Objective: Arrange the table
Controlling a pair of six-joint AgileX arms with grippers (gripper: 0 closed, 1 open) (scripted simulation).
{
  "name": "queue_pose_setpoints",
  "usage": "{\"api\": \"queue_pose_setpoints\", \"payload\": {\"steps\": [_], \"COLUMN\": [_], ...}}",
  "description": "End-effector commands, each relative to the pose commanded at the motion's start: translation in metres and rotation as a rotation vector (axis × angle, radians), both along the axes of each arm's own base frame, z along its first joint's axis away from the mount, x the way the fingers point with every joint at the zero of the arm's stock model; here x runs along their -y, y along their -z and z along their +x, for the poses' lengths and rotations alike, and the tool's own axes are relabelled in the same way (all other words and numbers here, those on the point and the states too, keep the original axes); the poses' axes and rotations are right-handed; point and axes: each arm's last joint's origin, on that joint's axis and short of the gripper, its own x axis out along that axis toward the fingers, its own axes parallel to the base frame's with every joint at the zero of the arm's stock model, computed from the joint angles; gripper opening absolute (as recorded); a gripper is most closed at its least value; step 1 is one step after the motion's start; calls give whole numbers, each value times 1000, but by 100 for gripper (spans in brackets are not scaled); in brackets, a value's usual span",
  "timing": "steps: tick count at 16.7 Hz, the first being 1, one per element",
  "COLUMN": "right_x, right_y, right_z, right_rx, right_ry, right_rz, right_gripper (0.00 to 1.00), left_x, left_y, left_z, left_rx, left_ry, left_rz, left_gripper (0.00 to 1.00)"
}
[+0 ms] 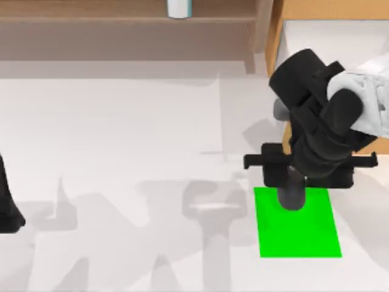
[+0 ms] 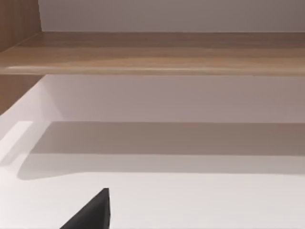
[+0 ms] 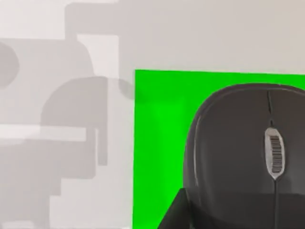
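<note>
The white table (image 1: 121, 121) spans the top view, with a bright green pad (image 1: 301, 228) lying at its front right. My right gripper (image 1: 296, 181) hangs over the pad's far edge and is shut on a dark grey mouse (image 1: 292, 199). In the right wrist view the mouse (image 3: 243, 152) shows its scroll wheel and covers part of the green pad (image 3: 157, 143), with one black finger (image 3: 174, 217) at its side. Whether the mouse touches the pad I cannot tell. My left arm (image 1: 7, 207) stays parked at the table's left edge.
A brown wooden shelf (image 1: 121, 24) runs along the back, with a small white object (image 1: 179, 7) standing on it. A light-wood cabinet (image 1: 328, 9) stands at the back right, behind my right arm. The left wrist view looks at the shelf board (image 2: 152, 52).
</note>
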Motion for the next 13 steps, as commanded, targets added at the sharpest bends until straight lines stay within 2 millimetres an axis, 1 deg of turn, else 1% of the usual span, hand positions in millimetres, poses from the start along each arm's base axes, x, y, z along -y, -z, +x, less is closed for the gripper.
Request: {"api": "queue_pose_setpoints", "payload": {"steps": [3, 7, 12, 13], "right_x": [1, 5, 5, 5], "right_y": [11, 34, 34, 34], "right_z": [-2, -7, -7, -7], "right_rx": [-34, -111, -112, -112], "right_ry": [0, 0, 0, 0], "right_rz": [-21, -69, -70, -70], "right_gripper": [0, 0, 0, 8], "left_x": [0, 0, 0, 0], "left_y": [0, 0, 0, 0], "left_z": [0, 0, 0, 0], "left_rx": [0, 0, 0, 0], "left_ry": [0, 0, 0, 0], "left_rz": [0, 0, 0, 0], "left_gripper": [100, 100, 100, 100]}}
